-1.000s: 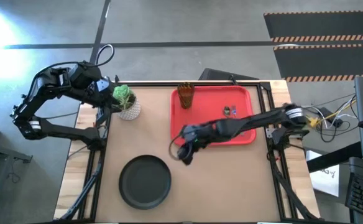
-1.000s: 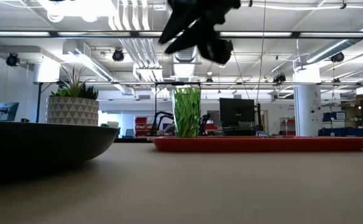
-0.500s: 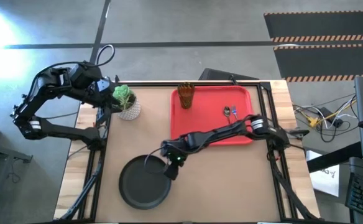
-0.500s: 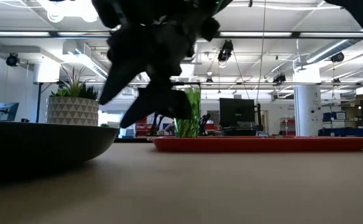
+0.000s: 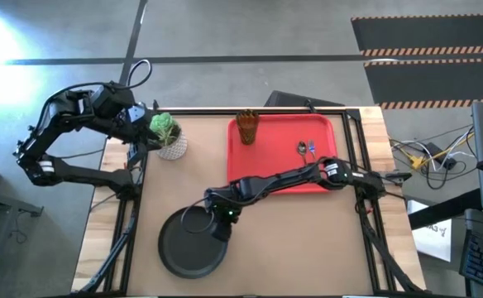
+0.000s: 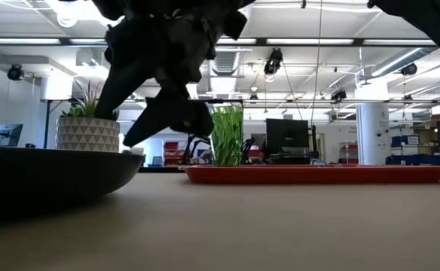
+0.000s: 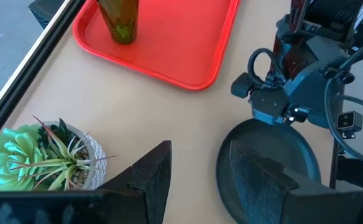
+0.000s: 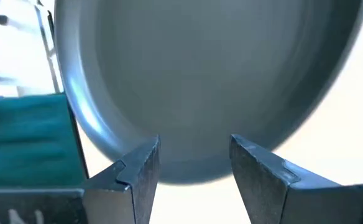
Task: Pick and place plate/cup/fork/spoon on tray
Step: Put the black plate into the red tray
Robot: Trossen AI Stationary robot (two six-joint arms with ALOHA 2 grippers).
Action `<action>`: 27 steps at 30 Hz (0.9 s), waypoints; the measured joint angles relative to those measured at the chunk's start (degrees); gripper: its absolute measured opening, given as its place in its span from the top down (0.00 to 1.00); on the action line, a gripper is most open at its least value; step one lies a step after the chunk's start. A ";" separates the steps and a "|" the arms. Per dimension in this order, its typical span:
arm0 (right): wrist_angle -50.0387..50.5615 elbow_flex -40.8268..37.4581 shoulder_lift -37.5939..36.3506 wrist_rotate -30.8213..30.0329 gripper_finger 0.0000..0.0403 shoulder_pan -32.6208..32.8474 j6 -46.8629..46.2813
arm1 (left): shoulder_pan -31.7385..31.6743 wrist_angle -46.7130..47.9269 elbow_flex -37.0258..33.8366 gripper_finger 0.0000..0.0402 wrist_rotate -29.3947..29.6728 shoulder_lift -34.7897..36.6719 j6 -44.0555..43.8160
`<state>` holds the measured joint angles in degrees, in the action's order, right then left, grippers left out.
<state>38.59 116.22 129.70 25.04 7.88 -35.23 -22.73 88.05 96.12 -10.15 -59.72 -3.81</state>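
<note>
The dark plate (image 5: 190,247) lies flat on the table near its front edge. My right gripper (image 5: 209,221) hovers over the plate's far right rim (image 8: 188,173). It is open, and its fingers (image 8: 137,169) are still above that rim without touching it. The red tray (image 5: 284,178) sits at the far right. On it the green cup (image 5: 246,127) stands upright, and the spoon (image 5: 301,149) and the fork (image 5: 311,147) lie side by side. My left gripper (image 7: 197,180) waits open at the far left edge, beside the plant.
A white pot with a green plant (image 5: 168,136) stands at the table's far left, between my left arm and the tray. Bare tabletop lies between the plate and the tray's near rim (image 6: 318,175), and to the right of the plate.
My right gripper has swung from the tray's near left corner toward the table's left and near edges. It has come down over the plate's far right rim. The plate, cup, fork and spoon have stayed where they were.
</note>
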 joint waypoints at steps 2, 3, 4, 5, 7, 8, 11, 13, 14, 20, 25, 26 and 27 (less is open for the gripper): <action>2.65 1.17 -0.28 -0.43 0.55 0.00 0.72 | -0.01 0.00 0.00 0.63 -0.01 0.02 0.00; 3.96 1.71 -0.45 -0.84 0.55 0.00 1.19 | -0.01 0.01 0.00 0.63 0.00 0.02 0.00; 5.18 2.09 -0.57 -1.16 0.55 0.00 1.50 | -0.01 0.00 0.00 0.63 0.00 0.02 0.00; 6.34 2.47 -0.58 -1.48 0.55 0.00 1.61 | -0.01 0.00 0.00 0.63 0.00 0.02 0.00; 7.20 2.74 -0.58 -2.95 0.55 0.00 1.65 | 0.01 0.00 0.00 0.63 0.00 0.02 0.02; 7.45 2.65 -0.58 -3.46 0.55 0.00 1.65 | -0.01 0.00 0.00 0.63 0.00 0.02 0.02; 7.44 1.91 -0.39 -4.09 0.55 -0.01 1.59 | 0.00 0.00 0.00 0.63 0.00 -0.01 0.02; 7.46 1.39 0.19 -4.11 0.55 0.00 1.40 | -0.01 -0.01 0.00 0.63 0.00 0.00 0.02; 7.48 1.33 0.58 -4.12 0.55 0.00 1.34 | 0.00 -0.01 0.00 0.63 0.00 0.00 0.02; 5.60 1.25 2.63 -4.17 0.55 0.11 1.23 | -0.01 -0.02 0.00 0.63 0.01 -0.11 0.02; 5.18 1.25 4.32 -4.11 0.55 0.11 1.07 | 0.01 -0.02 0.00 0.63 0.00 -0.13 0.02; 5.16 1.25 4.45 -4.14 0.55 0.11 0.71 | 0.01 -0.02 0.00 0.63 0.02 -0.13 0.02; 4.72 1.25 4.78 -4.09 0.55 0.09 0.66 | 0.01 -0.02 0.00 0.63 0.02 -0.13 0.00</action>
<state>43.31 117.47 134.48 20.96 7.97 -34.57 -22.72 88.03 96.12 -10.13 -59.86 -3.81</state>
